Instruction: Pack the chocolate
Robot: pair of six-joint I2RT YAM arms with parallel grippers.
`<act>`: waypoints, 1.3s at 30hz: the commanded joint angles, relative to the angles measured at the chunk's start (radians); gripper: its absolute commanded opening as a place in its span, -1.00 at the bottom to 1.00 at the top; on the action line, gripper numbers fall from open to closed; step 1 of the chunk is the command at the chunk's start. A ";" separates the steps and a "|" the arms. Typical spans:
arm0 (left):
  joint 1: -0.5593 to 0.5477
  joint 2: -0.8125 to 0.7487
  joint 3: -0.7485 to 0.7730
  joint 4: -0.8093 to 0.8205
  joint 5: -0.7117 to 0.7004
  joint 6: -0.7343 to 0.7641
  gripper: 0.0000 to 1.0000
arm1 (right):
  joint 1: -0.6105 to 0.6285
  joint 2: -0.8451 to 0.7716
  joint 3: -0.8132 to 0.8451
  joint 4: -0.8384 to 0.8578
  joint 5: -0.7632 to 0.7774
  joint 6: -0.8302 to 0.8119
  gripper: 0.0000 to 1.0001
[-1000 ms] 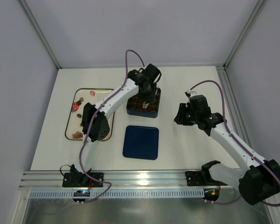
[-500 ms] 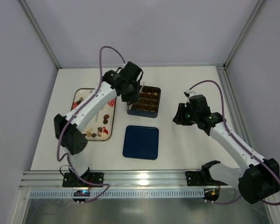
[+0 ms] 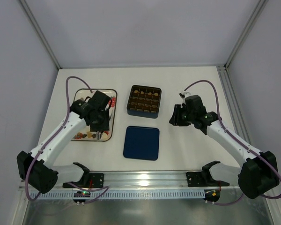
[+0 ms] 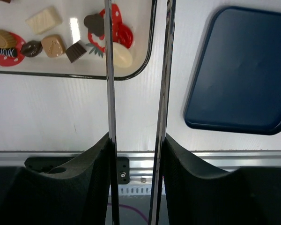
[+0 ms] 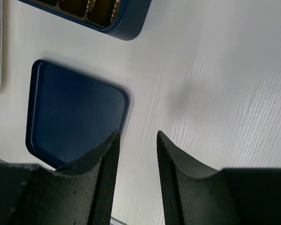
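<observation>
Several small chocolates (image 4: 53, 45), dark brown, light brown and cream, lie in the strawberry-print tray (image 3: 79, 101) at the left; a cream oval one (image 4: 122, 54) lies just beside my left blade. My left gripper (image 3: 99, 131), with two long thin metal blades, hovers over the tray's near right corner, open and empty (image 4: 136, 14). The dark-blue box (image 3: 144, 101) with a brown grid insert stands at the middle back. My right gripper (image 3: 173, 116) is open and empty (image 5: 137, 133) above bare table, right of the box.
The flat dark-blue lid (image 3: 141, 143) lies in front of the box and also shows in the wrist views (image 4: 239, 70) (image 5: 75, 117). An aluminium rail (image 3: 140, 178) runs along the near edge. Frame posts stand at the back corners.
My left arm has swung from over the box leftward and nearer, and the gripper is now over the tray. My right gripper has shifted slightly left.
</observation>
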 commanded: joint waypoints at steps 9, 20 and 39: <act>0.004 -0.125 -0.118 -0.013 0.005 -0.035 -0.13 | 0.018 0.016 -0.015 0.065 -0.012 0.021 -0.21; 0.025 -0.057 -0.142 0.050 -0.012 -0.017 -0.12 | 0.020 0.020 -0.025 0.069 -0.012 0.016 -0.21; 0.077 0.003 -0.173 0.083 0.028 0.029 -0.20 | 0.020 0.026 -0.025 0.071 -0.009 0.012 -0.21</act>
